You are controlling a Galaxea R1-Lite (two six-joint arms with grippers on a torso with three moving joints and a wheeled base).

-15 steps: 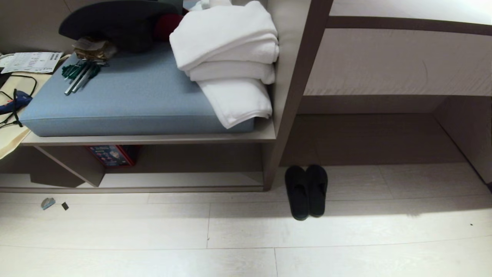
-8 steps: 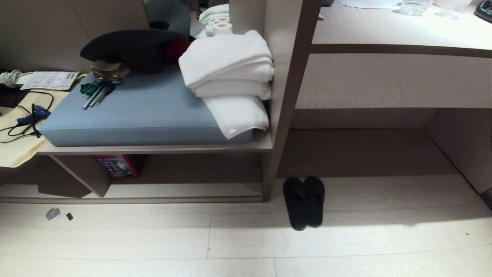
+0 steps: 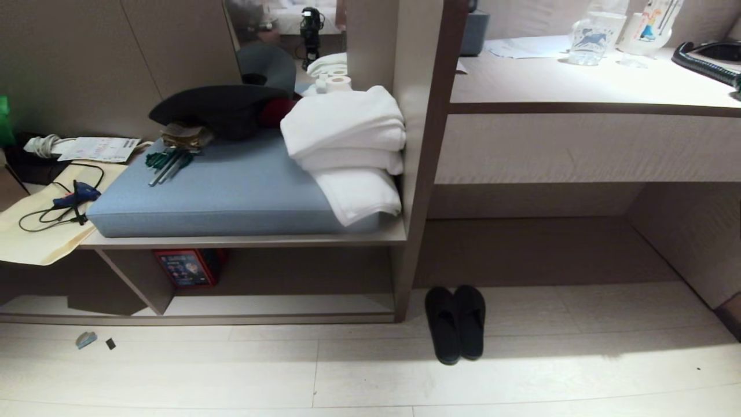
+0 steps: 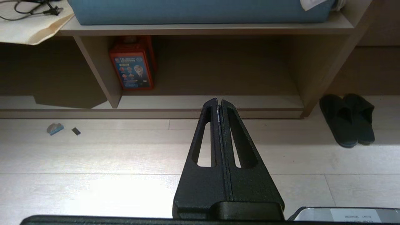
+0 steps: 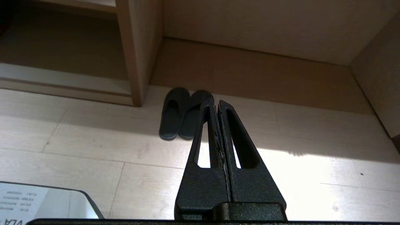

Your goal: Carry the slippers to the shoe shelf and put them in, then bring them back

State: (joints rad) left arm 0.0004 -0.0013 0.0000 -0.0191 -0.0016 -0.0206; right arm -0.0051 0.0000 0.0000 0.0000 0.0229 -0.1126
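Slippers (image 5: 182, 112) lie side by side on the floor (image 5: 93, 168), just past the right gripper (image 5: 214, 104), beside the shoe shelf (image 4: 206, 101). Both the right and left gripper (image 4: 218, 101) are closed and hold nothing.

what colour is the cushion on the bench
The cushion is a plain muted blue, clearest in the head view.

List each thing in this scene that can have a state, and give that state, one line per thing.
slippers: side by side on the floor, not held.
shoe shelf: open, holds no slippers.
left gripper: fingers shut, empty.
right gripper: fingers shut, empty.
white towels: folded, stacked on the blue cushion.
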